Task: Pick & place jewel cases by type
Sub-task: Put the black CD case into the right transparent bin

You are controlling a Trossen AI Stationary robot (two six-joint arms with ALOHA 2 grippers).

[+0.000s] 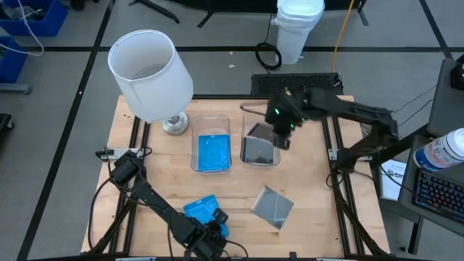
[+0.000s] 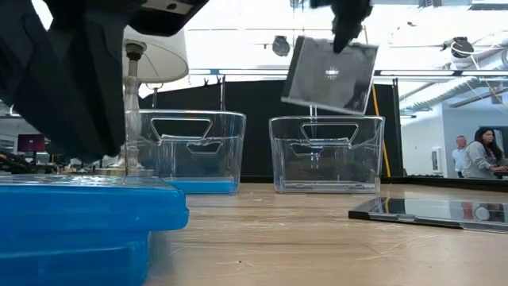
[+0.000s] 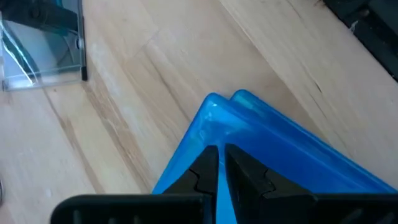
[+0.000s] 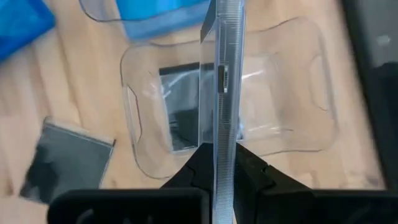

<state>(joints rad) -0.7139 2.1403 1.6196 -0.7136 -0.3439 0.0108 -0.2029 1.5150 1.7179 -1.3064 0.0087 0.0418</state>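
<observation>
Two bright blue jewel cases (image 1: 201,210) lie stacked near the table's front edge, and my left gripper (image 3: 217,158) is shut just above them, holding nothing. My right gripper (image 4: 222,158) is shut on a smoky grey jewel case (image 2: 331,75), held in the air over the right clear tub (image 1: 259,145). Flat on that tub's bottom lies another grey case (image 4: 183,112). The left clear tub (image 1: 210,143) has blue cases on its bottom. A third grey case (image 1: 273,206) rests flat on the table at the front right. My left gripper hovers over the flat face of a blue case, close to a corner, slanting down from the near side. A second blue case (image 3: 298,143) lies right beside it. My right gripper pinches the grey case's upper edge (image 2: 343,46) between its two fingers, coming from above. The case hangs below the fingers, nearly upright and slightly tilted. It is clear of the tub's rim (image 2: 325,119) and shows edge-on in the right wrist view.
A white-shaded lamp (image 1: 151,72) stands on the table's far left, its base (image 1: 175,125) beside the left tub. Bare wood lies between the tubs and the front cases. A white bucket (image 1: 299,29) stands on the floor beyond the far edge. People show in the room behind.
</observation>
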